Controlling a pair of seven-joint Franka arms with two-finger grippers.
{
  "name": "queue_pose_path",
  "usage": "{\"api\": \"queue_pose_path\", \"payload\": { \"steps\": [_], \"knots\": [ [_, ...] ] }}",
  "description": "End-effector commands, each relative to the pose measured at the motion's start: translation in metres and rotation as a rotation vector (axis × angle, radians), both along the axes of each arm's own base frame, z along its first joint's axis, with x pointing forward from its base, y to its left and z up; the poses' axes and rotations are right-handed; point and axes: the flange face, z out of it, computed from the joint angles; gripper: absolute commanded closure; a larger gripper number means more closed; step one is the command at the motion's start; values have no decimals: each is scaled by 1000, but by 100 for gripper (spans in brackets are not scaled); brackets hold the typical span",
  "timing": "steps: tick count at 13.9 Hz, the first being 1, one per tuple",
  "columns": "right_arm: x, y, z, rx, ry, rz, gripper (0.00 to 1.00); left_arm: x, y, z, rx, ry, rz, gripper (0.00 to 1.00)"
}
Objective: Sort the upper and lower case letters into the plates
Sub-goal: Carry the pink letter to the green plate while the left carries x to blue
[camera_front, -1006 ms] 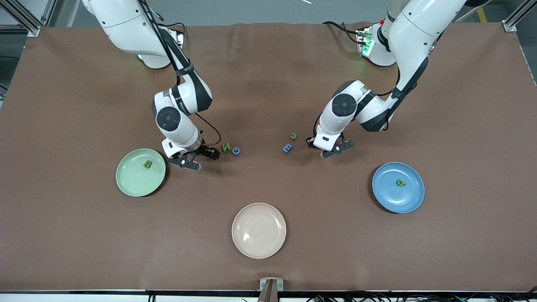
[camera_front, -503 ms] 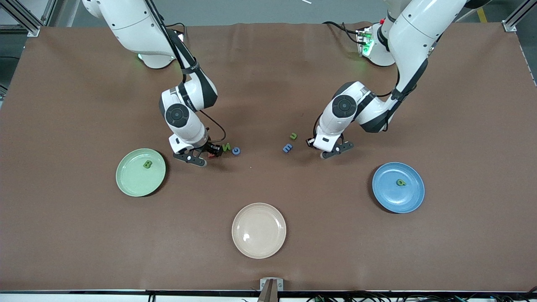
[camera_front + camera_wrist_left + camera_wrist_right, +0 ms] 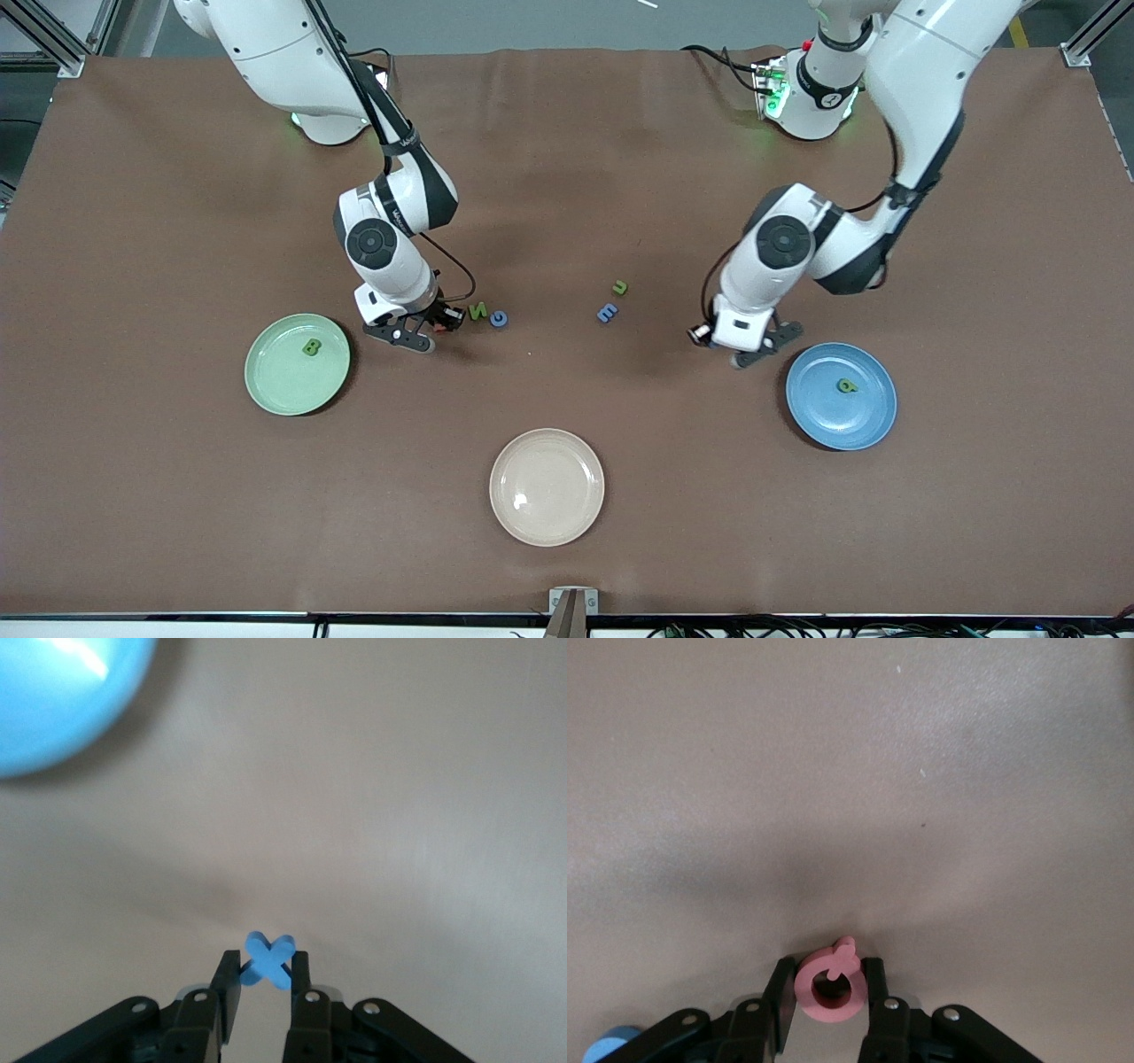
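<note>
My left gripper is shut on a blue x and hangs just beside the blue plate, which holds a green q-like letter. Down at the table beside a green N and a blue G, my right gripper is shut on a red Q, one finger on each side. A green B lies in the light green plate. Mid-table lie a green u and a blue m.
A cream-beige plate sits nearer the front camera, midway between the two coloured plates. A metal bracket is fixed at the table's front edge. Brown cloth covers the whole table.
My left gripper shut on the blue x and moved from beside the m and u toward the blue plate. My right gripper slid toward the N and shut on the red Q.
</note>
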Motion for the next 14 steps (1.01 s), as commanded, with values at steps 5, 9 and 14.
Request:
{"api": "queue_pose_path", "payload": {
  "steps": [5, 9, 14],
  "knots": [
    [64, -103, 64, 17, 97, 128, 100, 54, 146, 11, 53, -31, -94, 99],
    [81, -225, 62, 41, 102, 286, 100, 49, 177, -24, 45, 29, -95, 37],
    [85, -292, 22, 28, 68, 345, 100, 36, 177, -15, 67, 49, -80, 0]
  ]
}}
